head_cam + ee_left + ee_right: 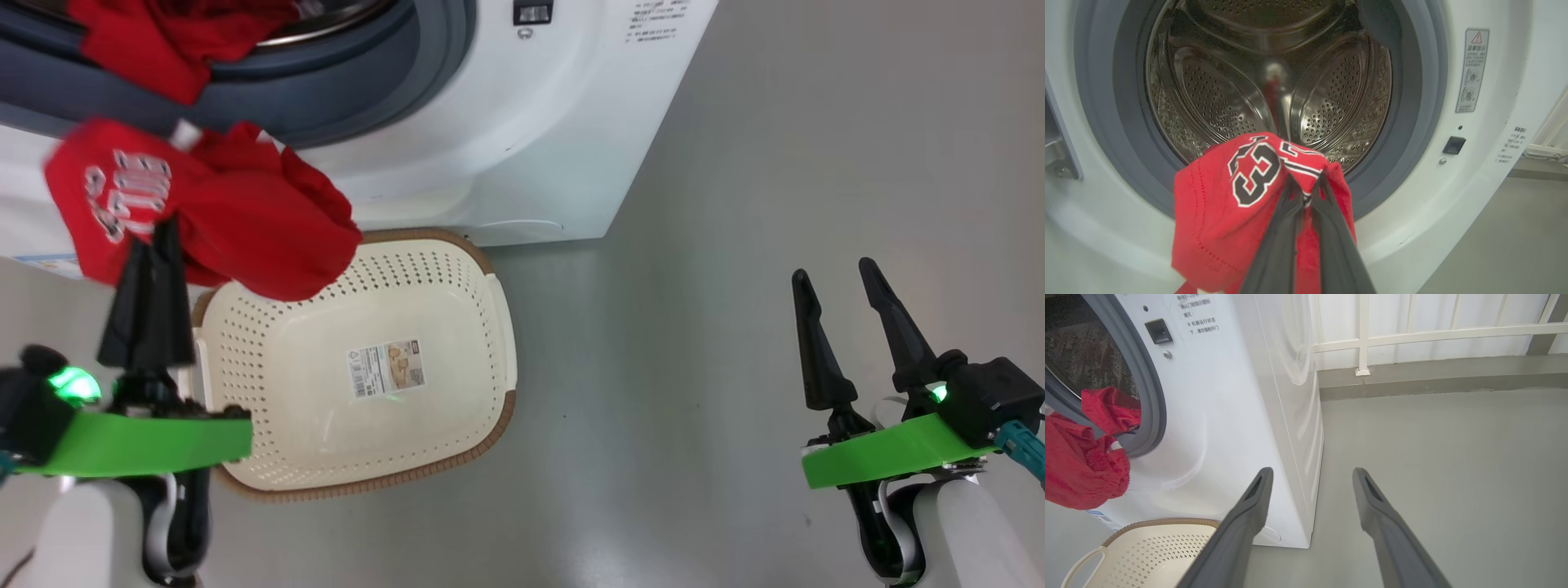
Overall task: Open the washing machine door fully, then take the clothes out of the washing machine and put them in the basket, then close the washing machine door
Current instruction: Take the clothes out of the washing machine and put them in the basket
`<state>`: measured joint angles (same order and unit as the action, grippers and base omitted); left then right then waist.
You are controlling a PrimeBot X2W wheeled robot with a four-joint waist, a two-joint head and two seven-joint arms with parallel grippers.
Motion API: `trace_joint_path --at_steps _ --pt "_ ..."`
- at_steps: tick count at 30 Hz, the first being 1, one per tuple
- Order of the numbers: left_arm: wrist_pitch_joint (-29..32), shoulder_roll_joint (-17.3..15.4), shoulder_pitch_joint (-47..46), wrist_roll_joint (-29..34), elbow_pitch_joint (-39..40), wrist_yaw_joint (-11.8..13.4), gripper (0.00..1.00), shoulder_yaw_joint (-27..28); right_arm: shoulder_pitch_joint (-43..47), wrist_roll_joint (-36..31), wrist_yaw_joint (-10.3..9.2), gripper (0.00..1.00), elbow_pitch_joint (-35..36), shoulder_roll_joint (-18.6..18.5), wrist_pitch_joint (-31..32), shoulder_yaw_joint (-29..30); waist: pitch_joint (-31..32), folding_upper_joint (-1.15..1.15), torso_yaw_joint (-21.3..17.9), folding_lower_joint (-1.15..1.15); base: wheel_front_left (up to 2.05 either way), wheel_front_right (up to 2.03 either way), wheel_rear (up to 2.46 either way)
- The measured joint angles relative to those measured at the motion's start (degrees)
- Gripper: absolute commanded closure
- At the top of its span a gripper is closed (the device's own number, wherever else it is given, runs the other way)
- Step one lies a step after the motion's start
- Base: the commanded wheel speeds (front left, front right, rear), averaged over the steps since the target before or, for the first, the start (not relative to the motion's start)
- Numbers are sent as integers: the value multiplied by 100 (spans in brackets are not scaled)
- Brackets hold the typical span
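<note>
Closest to us, our left gripper (166, 233) was squeezed tight on a red shirt (245, 220). Its two dark fingers were pinched together in the cloth. Our right gripper (833, 273) hung far off to the right over the floor, with its fingers spread wide and nothing between them.

The floor (694, 343) was smooth, grey and a little shiny. On it, just in front of the washing machine (531, 147), stood the basket (465, 327). Its open side faced up. Its long side ran left to right along the front of the machine, turned a bit. A sticker (388, 369) lay on its bottom.

The red shirt hung in the air above the basket's far left corner, just below the machine's round mouth. Another red piece (163, 41) lay draped over the grey rubber ring (424, 73) of that mouth, partly inside and partly out.

The mouth faced us. From the left wrist we looked straight into it and saw the shiny steel drum (1216, 94), full of small holes, and a big black number with white edges on the shirt. From the head we saw white letters on the shirt. From the right wrist we saw the machine's plain white side. Far behind it, white fence bars (1412, 335) stood along a low grey step at the back of the room.
</note>
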<state>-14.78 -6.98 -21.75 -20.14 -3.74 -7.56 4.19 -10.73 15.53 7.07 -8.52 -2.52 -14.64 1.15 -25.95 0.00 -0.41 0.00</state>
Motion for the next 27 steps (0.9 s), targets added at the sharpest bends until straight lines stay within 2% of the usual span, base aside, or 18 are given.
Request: trace_joint_path --at_steps 14,27 --pt "7 -41 7 -13 -1873 0 100 -590 -58 1 0 0 83 0 0 -64 -545 0 -76 0 0 0 0" --pt "8 -205 -818 -277 -3424 0 100 -1214 -361 -8 0 0 171 -10 0 -174 -1160 0 -146 0 0 0 0"
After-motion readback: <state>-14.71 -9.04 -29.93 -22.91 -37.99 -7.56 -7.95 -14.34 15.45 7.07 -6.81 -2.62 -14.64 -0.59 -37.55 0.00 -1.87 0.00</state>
